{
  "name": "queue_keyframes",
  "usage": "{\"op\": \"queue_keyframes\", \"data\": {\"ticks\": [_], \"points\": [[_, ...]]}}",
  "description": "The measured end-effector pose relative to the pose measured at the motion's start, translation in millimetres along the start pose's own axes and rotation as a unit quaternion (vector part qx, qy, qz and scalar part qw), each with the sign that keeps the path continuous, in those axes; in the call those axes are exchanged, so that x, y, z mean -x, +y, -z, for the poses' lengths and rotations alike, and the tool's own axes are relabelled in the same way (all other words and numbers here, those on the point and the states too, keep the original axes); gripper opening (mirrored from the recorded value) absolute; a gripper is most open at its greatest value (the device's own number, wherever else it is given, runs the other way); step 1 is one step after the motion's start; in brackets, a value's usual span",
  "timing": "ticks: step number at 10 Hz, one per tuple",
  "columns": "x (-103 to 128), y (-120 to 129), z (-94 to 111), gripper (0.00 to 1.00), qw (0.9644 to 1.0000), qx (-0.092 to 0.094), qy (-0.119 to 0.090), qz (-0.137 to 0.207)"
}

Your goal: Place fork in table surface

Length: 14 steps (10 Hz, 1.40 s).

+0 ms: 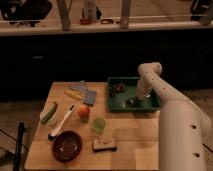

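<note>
Inside green tray [119,104], claw [135,99] partly hidden

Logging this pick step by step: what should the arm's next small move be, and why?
Probably a short straight descent toward the floor of the green tray. The gripper hangs low inside the tray's front half, near the middle. I cannot make out the fork under it, so no lift toward the table surface seems due yet.

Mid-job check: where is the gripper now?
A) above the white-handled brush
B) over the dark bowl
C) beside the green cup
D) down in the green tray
D: the gripper hangs low inside the green tray, toward its right side.
</note>
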Motion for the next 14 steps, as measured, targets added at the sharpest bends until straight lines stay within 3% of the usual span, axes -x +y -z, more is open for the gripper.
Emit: {"op": "queue_keyframes", "data": {"ticks": [7, 9, 12, 14], "points": [[1, 5, 8, 0.00, 1.0000, 0.000, 0.000, 0.009], [5, 11, 28, 0.00, 0.9996, -0.014, -0.006, 0.022], [22, 10, 87, 0.00, 0.9973, -0.043, -0.016, 0.057], [32, 17, 111, 0.00, 0.9954, -0.050, -0.023, 0.078]]}}
